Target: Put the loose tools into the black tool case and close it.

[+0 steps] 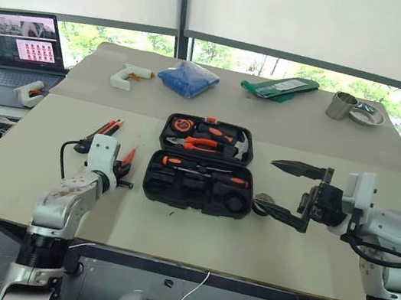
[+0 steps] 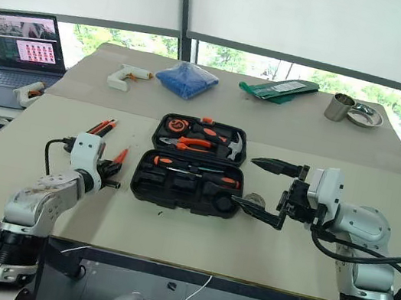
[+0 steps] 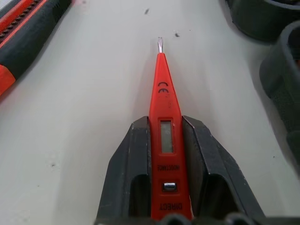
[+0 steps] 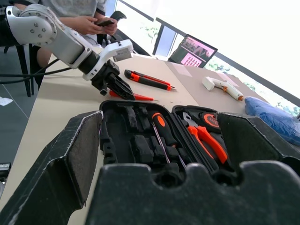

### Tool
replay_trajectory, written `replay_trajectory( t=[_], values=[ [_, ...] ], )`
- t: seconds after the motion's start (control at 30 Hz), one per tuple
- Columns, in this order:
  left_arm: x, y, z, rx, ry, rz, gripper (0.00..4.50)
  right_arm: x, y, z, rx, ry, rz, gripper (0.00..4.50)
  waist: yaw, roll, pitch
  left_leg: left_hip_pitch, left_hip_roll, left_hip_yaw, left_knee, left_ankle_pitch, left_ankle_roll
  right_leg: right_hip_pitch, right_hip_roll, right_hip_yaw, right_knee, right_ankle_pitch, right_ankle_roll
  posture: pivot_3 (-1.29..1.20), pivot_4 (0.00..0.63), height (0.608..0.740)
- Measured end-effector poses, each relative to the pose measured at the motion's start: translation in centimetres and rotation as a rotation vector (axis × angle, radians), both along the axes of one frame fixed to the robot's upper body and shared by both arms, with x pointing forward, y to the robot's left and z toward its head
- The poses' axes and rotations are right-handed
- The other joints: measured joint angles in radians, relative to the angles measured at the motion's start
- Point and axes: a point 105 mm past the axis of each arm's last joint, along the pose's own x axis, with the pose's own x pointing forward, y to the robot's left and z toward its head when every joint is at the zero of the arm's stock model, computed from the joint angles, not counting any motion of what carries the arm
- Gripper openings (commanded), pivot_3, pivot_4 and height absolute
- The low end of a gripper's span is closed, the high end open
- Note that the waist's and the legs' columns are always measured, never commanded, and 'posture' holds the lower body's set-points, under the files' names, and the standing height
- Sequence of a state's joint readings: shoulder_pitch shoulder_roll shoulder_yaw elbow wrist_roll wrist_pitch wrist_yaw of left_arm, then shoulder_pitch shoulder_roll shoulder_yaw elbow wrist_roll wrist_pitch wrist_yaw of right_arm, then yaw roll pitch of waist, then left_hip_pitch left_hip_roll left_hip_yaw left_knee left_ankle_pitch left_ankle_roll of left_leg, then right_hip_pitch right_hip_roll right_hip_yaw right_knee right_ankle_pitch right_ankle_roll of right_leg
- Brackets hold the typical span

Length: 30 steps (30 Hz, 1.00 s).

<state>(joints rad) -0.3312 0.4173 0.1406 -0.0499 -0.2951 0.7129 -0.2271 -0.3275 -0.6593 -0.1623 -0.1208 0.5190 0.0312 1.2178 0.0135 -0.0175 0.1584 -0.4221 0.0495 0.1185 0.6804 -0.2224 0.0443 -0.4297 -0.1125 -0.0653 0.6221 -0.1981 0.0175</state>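
Left to right: orange-and-black utility knife (image 1: 107, 129) lies loose on the tabletop toward its left edge, untouched. Just beside it, the left gripper (image 3: 161, 140) has its jaws closed on the small all-orange screwdriver (image 3: 163, 112), tip still down at the tabletop (not lifted as far as I can judge). Black tool case (image 1: 199, 164) sits open at the tabletop's middle, lid laid flat away from the robot; inside I see pliers, a hammer, a tape measure and slim screwdrivers with orange/black handles (image 1: 205, 169) already slotted, several slots near the front still bare. Small black tape roll (image 1: 263, 204) lies on the tabletop touching or just beside the case's right side. Right gripper (image 1: 296, 192) hovers above that spot, jaws wide apart, holding nothing. Progress estimate: partway. Done: slim screwdrivers are in. Left: orange screwdriver (in hand), knife, tape roll, then shut and latch the lid. Counts: one case, one knife, one orange screwdriver, one tape roll loose; two white glue guns (image 1: 127, 75) toward the far-left corner and left edge, not part of the job.
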Motion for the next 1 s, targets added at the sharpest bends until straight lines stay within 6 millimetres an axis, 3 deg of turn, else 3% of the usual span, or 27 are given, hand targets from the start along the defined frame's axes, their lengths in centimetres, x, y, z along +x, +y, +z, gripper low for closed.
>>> replay_trajectory(
  t=[0.2,0.33,0.47,0.7,1.0],
  values=[
    [-1.1,-1.7,6.0,0.030,-0.197,-0.476,0.48,0.1,-1.3,-0.1,-0.040,0.015,-0.035,4.50,0.002,-0.002,0.001,-0.004,0.000,0.001,0.000,0.000,0.000,-0.005,-0.001,0.000,0.000,0.000,-0.001,0.00,0.150,0.739],
    [-1.3,-6.7,8.8,0.177,-0.289,-0.896,0.48,0.6,-2.2,-0.6,-0.042,0.039,-0.062,4.50,0.012,-0.002,0.001,-0.004,-0.002,0.002,0.001,0.000,0.001,-0.002,0.000,-0.001,-0.004,0.000,-0.001,0.00,0.150,0.739],
    [-0.7,-9.4,7.3,0.314,-0.258,-1.119,0.48,0.8,-2.2,-0.6,-0.041,0.037,-0.066,4.50,0.005,-0.003,0.002,-0.004,-0.001,0.002,0.000,0.000,0.002,-0.002,0.002,-0.001,-0.005,0.001,0.000,0.00,0.150,0.739],
    [2.5,-10.8,4.7,0.509,-0.141,-1.168,0.48,0.0,-2.1,-1.4,-0.044,0.049,-0.073,4.50,-0.001,-0.003,0.002,-0.009,-0.001,0.002,0.001,0.000,0.002,-0.005,0.003,-0.001,-0.006,0.001,0.001,0.00,0.150,0.739],
    [1.6,-11.0,3.4,0.532,-0.070,-1.289,0.48,-0.4,-2.3,-1.4,-0.036,0.043,-0.103,4.50,-0.001,-0.003,0.002,-0.010,-0.001,0.002,0.003,0.000,0.003,-0.006,0.002,-0.001,-0.004,0.001,0.002,0.00,0.150,0.739]
  ],
)
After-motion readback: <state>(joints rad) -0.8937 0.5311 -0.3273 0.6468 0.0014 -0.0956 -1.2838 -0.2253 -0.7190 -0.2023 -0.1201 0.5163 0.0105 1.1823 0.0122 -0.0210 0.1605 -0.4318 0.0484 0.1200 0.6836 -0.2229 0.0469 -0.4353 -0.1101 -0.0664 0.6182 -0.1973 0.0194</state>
